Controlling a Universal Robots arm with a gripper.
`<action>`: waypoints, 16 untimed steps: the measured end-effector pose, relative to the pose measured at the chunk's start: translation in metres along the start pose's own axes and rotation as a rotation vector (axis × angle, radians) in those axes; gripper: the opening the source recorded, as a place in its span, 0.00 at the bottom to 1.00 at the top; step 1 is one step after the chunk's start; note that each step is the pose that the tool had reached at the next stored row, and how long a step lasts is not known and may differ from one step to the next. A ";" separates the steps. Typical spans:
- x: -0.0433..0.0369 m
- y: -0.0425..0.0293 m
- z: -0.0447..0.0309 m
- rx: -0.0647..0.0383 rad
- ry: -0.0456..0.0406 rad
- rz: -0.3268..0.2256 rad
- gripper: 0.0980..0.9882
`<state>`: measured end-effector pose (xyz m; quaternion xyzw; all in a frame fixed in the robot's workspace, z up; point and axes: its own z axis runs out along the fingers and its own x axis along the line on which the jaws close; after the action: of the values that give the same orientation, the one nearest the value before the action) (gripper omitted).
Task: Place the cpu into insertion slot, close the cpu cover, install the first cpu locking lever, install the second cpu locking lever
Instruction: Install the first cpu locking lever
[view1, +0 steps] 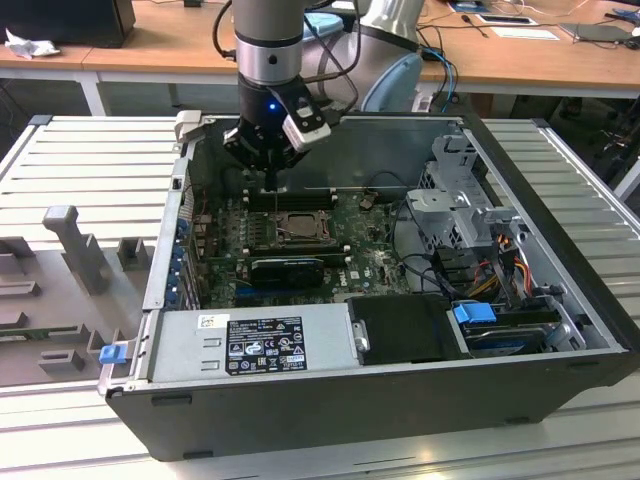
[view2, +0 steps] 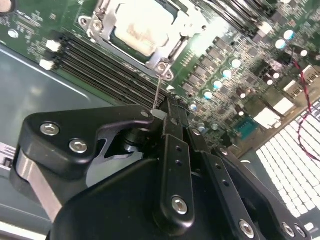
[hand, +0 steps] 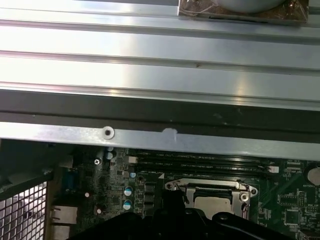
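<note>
I am working inside the open computer case (view1: 330, 410), which lies on its side on a slatted metal table (view1: 80, 160), the grey power supply (view1: 250, 340) along its near wall. My arm comes down over the green circuit board (view1: 370, 265), and my gripper (view1: 274, 183) hangs just above the long black memory slots (view2: 100, 65), close beside the insertion slot (view1: 300, 228). In both wrist views the cpu cover (hand: 210, 184) lies flat on the socket, its silver frame ringing the square window. The cpu (view2: 142, 27) sits in the slot under that frame, its pale beige face showing through the window. Smallest of all is a cpu locking lever (view2: 158, 90), a thin wire that runs from the corner of the cover straight to my fingertips. In the second wrist view my fingers (view2: 172, 125) are drawn together and pinch the lever's free end between them.
</note>
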<state>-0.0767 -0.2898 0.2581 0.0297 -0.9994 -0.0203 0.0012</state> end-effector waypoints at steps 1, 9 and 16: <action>-0.0017 -0.0001 0.0001 0.000 0.0000 0.000 0.01; -0.0226 -0.0014 0.0023 0.001 0.0000 0.000 0.01; -0.0293 -0.0021 0.0057 -0.009 -0.0003 0.001 0.01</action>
<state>-0.0474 -0.2899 0.2523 0.0294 -0.9993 -0.0246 0.0012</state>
